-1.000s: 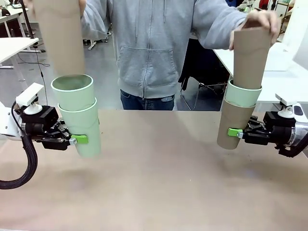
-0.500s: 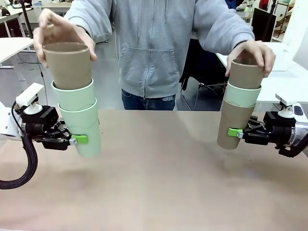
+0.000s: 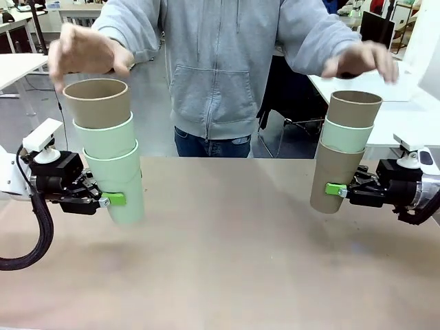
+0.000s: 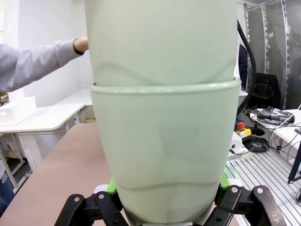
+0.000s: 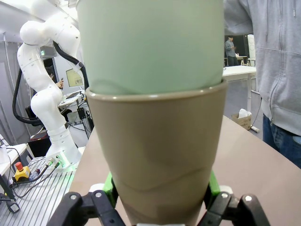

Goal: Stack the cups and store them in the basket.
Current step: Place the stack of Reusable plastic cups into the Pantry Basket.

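Observation:
My left gripper [image 3: 112, 199] is shut on a mint green cup [image 3: 120, 182] held above the table. A second mint cup [image 3: 106, 136] and a tan-brown cup [image 3: 98, 102] are nested in it. In the left wrist view the bottom mint cup [image 4: 164, 155] sits between the green pads. My right gripper [image 3: 335, 190] is shut on a tan-brown cup [image 3: 330, 180] that carries a mint cup [image 3: 346, 134] and a tan-brown cup [image 3: 353, 108]. The right wrist view has that bottom brown cup [image 5: 157, 155] right in front of it. The basket is out of view.
A person in a grey hoodie stands across the brown table [image 3: 227, 254]. One hand [image 3: 86, 49] hovers just above the left stack, the other hand [image 3: 361, 60] above the right stack. Neither hand touches a cup.
The person pushed a tan-brown cup down into each stack, then let go and lifted both hands off. Both grippers and their stacks stayed still.

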{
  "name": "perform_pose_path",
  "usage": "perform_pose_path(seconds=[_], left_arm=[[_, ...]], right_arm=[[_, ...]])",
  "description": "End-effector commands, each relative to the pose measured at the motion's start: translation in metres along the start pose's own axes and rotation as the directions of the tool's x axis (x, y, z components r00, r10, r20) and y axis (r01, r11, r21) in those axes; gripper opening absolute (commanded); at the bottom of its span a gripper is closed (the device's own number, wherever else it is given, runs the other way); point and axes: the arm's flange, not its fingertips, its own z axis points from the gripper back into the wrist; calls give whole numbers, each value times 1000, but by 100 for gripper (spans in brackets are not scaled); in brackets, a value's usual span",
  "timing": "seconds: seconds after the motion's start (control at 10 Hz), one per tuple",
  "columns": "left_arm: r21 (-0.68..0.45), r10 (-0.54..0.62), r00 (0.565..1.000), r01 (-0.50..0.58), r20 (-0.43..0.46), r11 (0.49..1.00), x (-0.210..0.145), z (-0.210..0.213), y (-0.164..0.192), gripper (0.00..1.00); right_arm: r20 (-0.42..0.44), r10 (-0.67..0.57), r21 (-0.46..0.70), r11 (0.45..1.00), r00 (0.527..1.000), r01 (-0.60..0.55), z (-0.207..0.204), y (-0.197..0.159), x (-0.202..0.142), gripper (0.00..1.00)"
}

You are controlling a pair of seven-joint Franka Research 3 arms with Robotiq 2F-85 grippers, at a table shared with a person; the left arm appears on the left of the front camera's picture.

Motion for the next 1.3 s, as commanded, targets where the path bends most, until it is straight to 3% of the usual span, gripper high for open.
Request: perform_pose_path(seconds=[0.0,1.2], left_arm=[[1,-7,1000,7,8,1000,2,1,0,84],[1,-7,1000,7,8,1000,2,1,0,84]], right_arm=[[8,11,-1,1000,1000,-11,0,1,5,85],[8,11,-1,1000,1000,-11,0,1,5,85]])
